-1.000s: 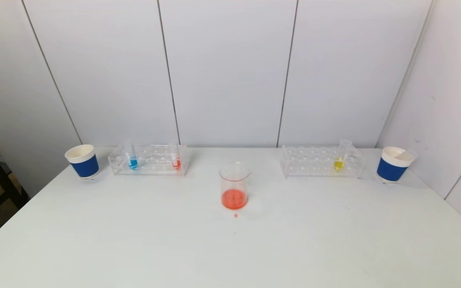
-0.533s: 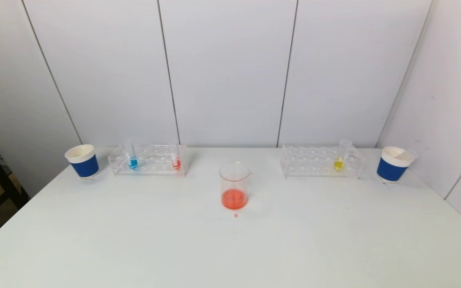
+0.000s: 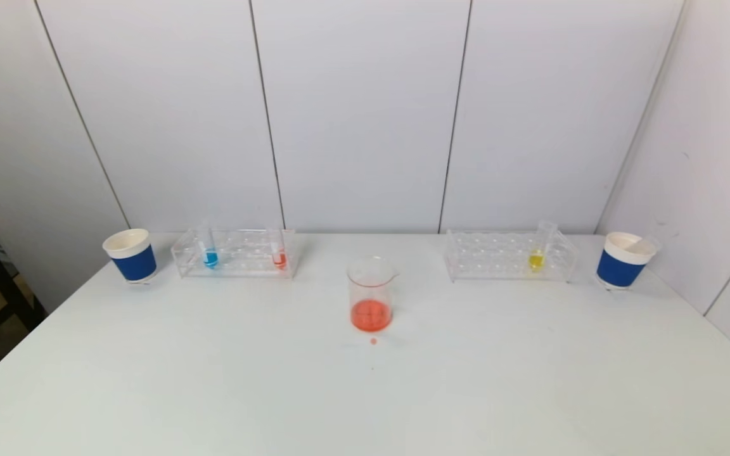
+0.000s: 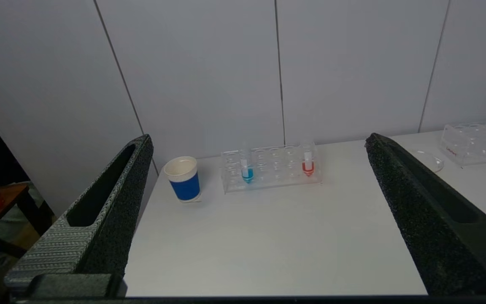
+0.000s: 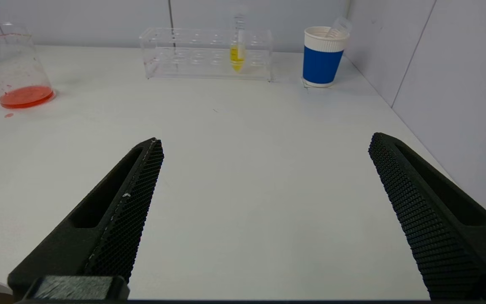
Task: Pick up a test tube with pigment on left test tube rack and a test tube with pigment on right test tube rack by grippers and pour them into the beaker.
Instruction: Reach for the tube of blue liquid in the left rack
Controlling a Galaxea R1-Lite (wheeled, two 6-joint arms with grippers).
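Nothing on the bench has shifted since the earlier head views; every object sits where it did. The beaker stands upright near the middle of the bench with a shallow layer of orange-red liquid in its bottom, and a small orange drop lies on the bench just in front of it. Toward the back on the robot's left, the left test tube rack holds a blue-pigment tube near its outer end and a red-pigment tube near its inner end, both upright in their holes. Toward the back on the right, the right test tube rack holds one yellow-pigment tube, leaning slightly. A blue-sleeved paper cup stands just outside the left rack, and a second blue-sleeved cup beyond the right rack has an empty clear tube resting in it.

Neither arm appears in the head view. The left gripper hangs well short of the left rack, fingers spread wide and grasping nothing. The right gripper hangs over bare bench, well short of the right rack, fingers likewise released.
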